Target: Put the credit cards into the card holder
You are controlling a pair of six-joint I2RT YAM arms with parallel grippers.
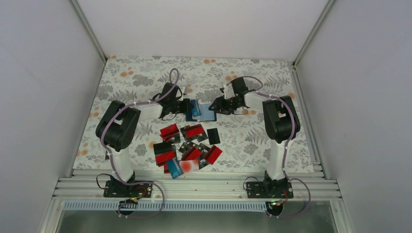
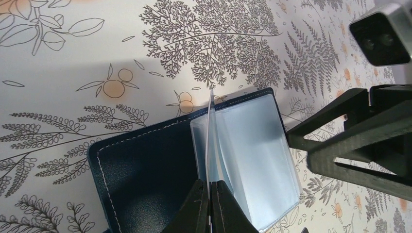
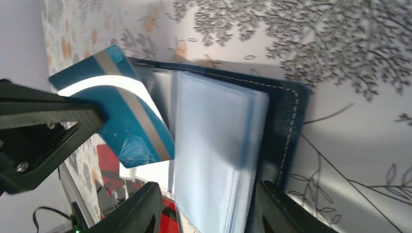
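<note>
The dark navy card holder (image 1: 208, 114) lies open on the flowered cloth, its clear sleeves (image 2: 257, 155) fanned up. My left gripper (image 2: 210, 187) is shut on a light blue card (image 3: 116, 111), which stands on edge over the holder's sleeves; in the left wrist view the card shows only as a thin white edge (image 2: 210, 141). My right gripper (image 3: 209, 208) is open and straddles the sleeve stack (image 3: 214, 155) and the holder's right cover (image 3: 286, 121), with its left finger (image 3: 138, 206) apart from the sleeves. Several other credit cards (image 1: 189, 145), mostly red, lie in a loose pile nearer the arm bases.
A black card (image 1: 213, 136) and a pale card with a red blot (image 1: 187, 166) lie among the pile. An aluminium rail (image 1: 194, 182) runs along the near table edge. White walls enclose the cloth on three sides.
</note>
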